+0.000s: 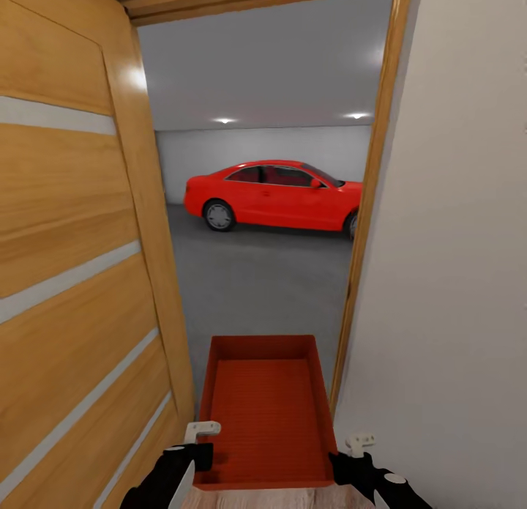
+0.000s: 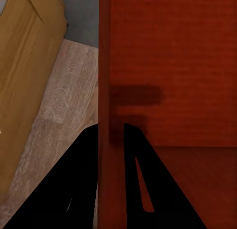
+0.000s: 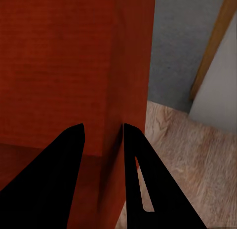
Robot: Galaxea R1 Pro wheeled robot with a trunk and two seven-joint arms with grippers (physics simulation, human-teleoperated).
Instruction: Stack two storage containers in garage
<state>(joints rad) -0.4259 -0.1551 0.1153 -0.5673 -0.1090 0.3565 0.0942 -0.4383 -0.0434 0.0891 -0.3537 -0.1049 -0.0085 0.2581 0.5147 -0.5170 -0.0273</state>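
Here the storage container (image 1: 267, 410) is carried level in the doorway, long axis pointing ahead toward the garage floor (image 1: 256, 275) and red car (image 1: 274, 195). The left gripper (image 2: 109, 135) pinches its left wall, the right gripper (image 3: 102, 135) its right wall. The open door (image 1: 73, 275) and door frame (image 1: 362, 238) flank it closely.
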